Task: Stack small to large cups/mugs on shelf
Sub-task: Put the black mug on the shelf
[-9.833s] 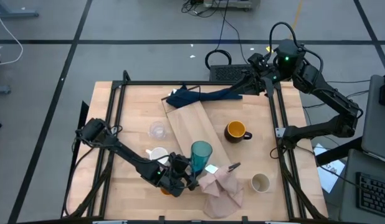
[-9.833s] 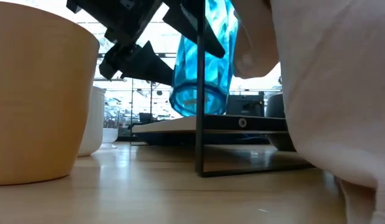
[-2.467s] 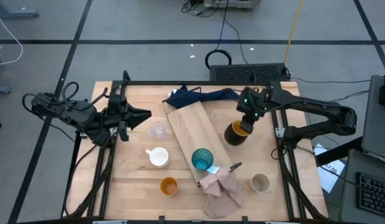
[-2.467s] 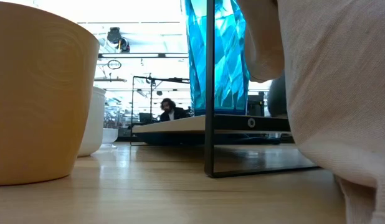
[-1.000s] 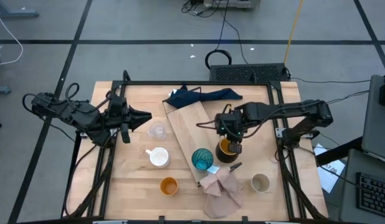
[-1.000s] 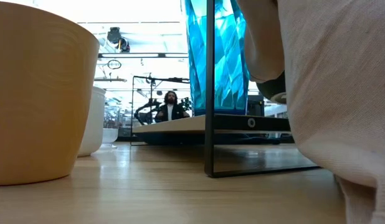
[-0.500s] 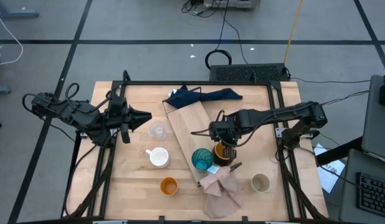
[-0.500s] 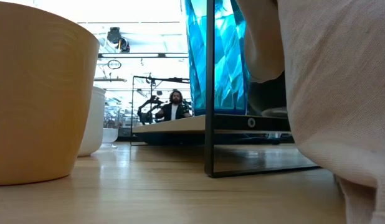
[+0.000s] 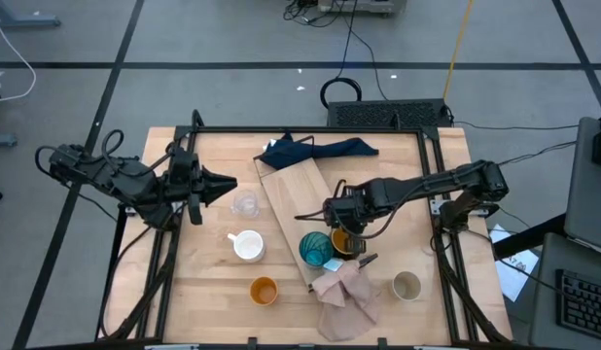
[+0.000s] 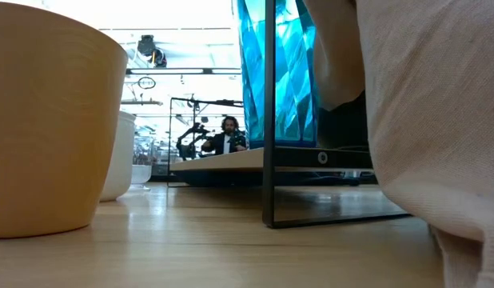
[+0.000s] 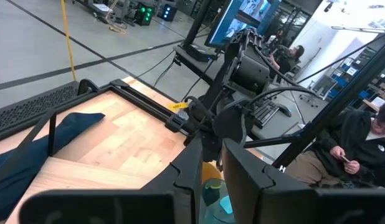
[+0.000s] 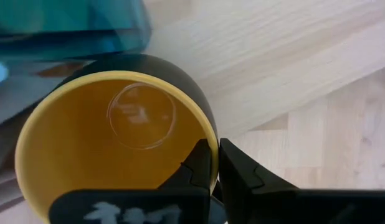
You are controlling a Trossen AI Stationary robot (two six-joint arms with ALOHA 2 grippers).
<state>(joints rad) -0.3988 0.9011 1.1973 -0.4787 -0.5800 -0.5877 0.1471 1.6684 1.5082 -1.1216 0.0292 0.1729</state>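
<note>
I have the right gripper (image 9: pixel 351 236) pinching the rim of the mustard-yellow mug (image 12: pixel 111 146); in the right wrist view its fingers (image 12: pixel 199 167) close on the mug's wall, one inside and one outside. The mug hangs directly under the gripper, mouth up.

The relation I care about is mug to shelf (image 9: pixel 296 199). The pale board runs diagonally under my gripper, its long axis going from the dark blue cloth (image 9: pixel 315 151) at the far end toward the pinkish-beige cloth (image 9: pixel 344 292) at the near end. My gripper sits at the board's right edge, near its near end, so the mug looks to be over the edge or barely on it; I cannot tell if it is resting or lifted. The teal cup (image 9: pixel 315 247) stands just beside the mug, on the side away from my arm's base, and seems to be almost touching it in the right wrist view.

I judge the next move is a short one along the board's axis, keeping clear of the teal cup.

The left gripper (image 9: pixel 226 181) waits well apart at the table's left side, fingers nearly together and holding nothing, beside the clear glass (image 9: pixel 245 204). The right arm is plainly the nearer one.
</note>
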